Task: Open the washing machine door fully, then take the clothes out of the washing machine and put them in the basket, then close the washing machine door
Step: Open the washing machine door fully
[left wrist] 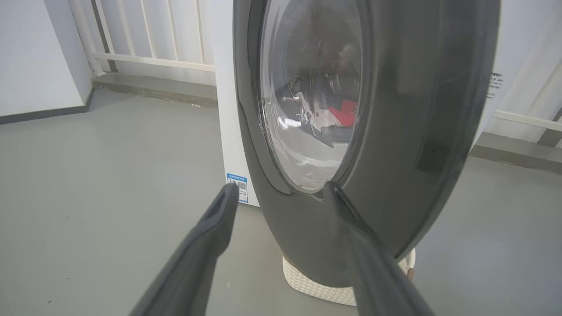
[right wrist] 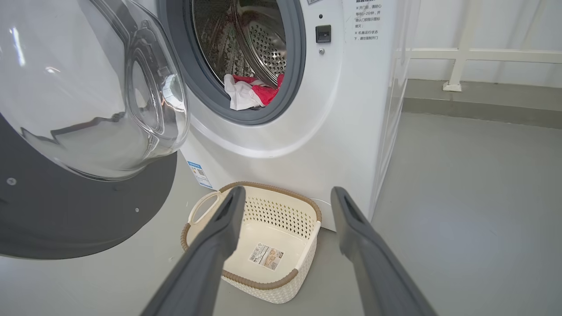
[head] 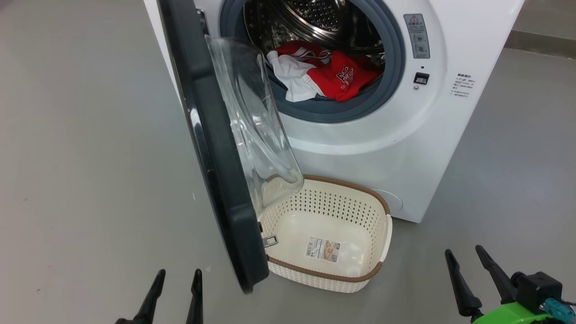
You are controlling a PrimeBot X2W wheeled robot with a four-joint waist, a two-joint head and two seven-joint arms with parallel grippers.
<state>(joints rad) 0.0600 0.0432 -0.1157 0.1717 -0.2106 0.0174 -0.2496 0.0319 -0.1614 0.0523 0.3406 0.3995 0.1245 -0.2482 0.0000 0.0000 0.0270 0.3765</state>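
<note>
Floor: smooth matt grey; white railing stood behind.

One washing machine, white and boxy, was ahead of my right gripper. It had a grey rubber gasket and a perforated steel drum.

One washing machine door, glossy black rim with clear bulging glass, hung swung out just beyond my left gripper.

Clothes: red fabric with white lettering I could not read, plus white cloth, lay heaped at the drum's mouth. I could not count the pieces.

One basket, cream perforated plastic with a brown woven-look rim and a paper label inside, sat ahead, between my two pairs of fingers.

One blue sticker, print too small to read.

Both pairs of fingers were spread apart, holding nothing.
</note>
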